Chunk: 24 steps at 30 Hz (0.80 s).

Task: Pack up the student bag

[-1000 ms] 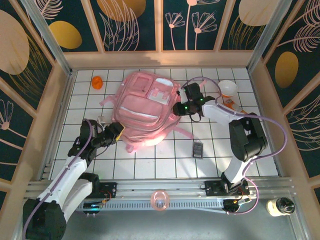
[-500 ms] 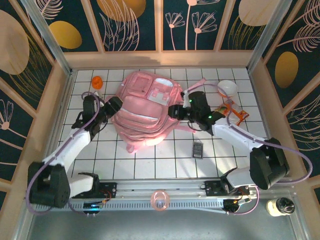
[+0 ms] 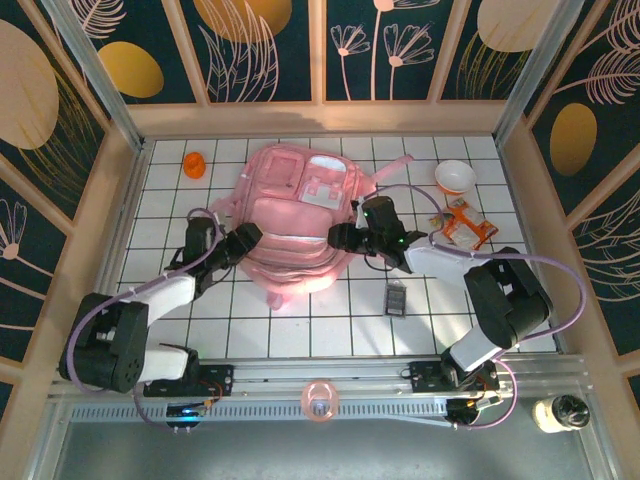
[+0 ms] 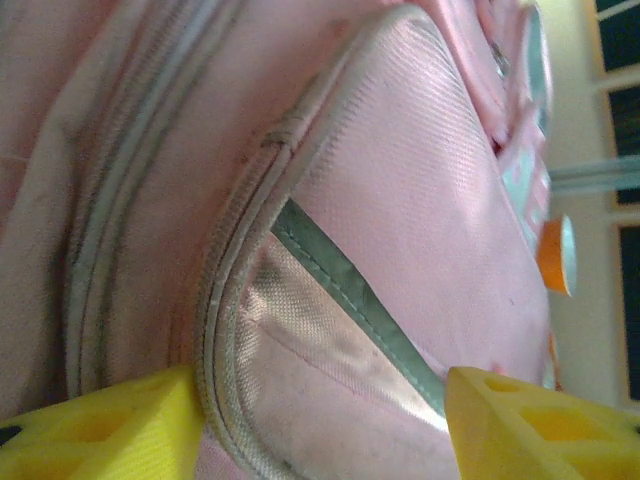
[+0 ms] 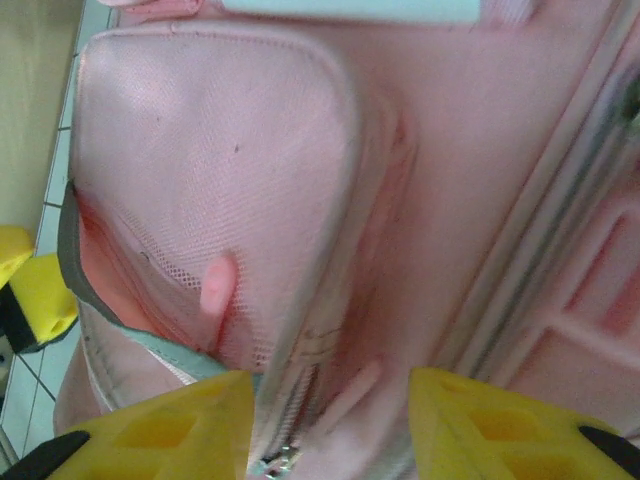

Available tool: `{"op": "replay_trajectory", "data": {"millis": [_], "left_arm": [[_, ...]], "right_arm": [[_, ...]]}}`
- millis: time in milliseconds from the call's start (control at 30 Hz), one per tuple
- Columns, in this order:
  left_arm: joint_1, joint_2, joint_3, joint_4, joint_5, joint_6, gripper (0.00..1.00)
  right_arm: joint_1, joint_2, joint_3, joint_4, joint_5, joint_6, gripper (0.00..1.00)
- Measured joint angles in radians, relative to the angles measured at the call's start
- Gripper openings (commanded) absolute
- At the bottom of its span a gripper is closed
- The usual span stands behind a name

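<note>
The student bag (image 3: 300,222), a pale pink backpack, lies flat in the middle of the tiled table, front pockets up. My left gripper (image 3: 245,241) is at its left side and open. Its yellow fingers (image 4: 100,430) straddle the rounded corner of the front pocket (image 4: 400,230) with its grey trim. My right gripper (image 3: 340,237) is at the bag's right side, also open. Its fingers (image 5: 480,425) stand either side of a zip seam and a pink pull tab (image 5: 350,395), beside a mesh pocket (image 5: 210,160). Neither gripper pinches fabric.
An orange cup (image 3: 194,163) sits at the back left. At the right stand a white bowl (image 3: 455,177) and an orange packet (image 3: 465,225). A small dark object (image 3: 396,298) lies in front of the bag. Wooden walls ring the table.
My left gripper swung from the bag's lower left corner up to its left side, then settled lower against it. My right gripper slid down and left along the bag's right side.
</note>
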Motion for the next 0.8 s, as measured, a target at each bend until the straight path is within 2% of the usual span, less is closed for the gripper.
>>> {"op": "replay_trajectory", "data": {"millis": [200, 500, 667, 800], "left_arm": [[-0.03, -0.153, -0.138, 0.017, 0.018, -0.056, 0.63], [-0.03, -0.397, -0.199, -0.148, 0.003, -0.047, 0.66], [-0.033, -0.452, -0.111, -0.297, -0.088, 0.099, 0.67], [-0.033, -0.477, 0.025, -0.357, -0.159, 0.345, 0.66]], "right_arm": [[0.025, -0.012, -0.104, 0.064, 0.017, 0.057, 0.44], [0.142, -0.113, -0.2, 0.087, 0.084, 0.147, 0.43], [0.144, -0.219, -0.199, 0.048, 0.137, 0.132, 0.44], [0.144, -0.356, -0.18, 0.018, 0.195, 0.077, 0.44]]}}
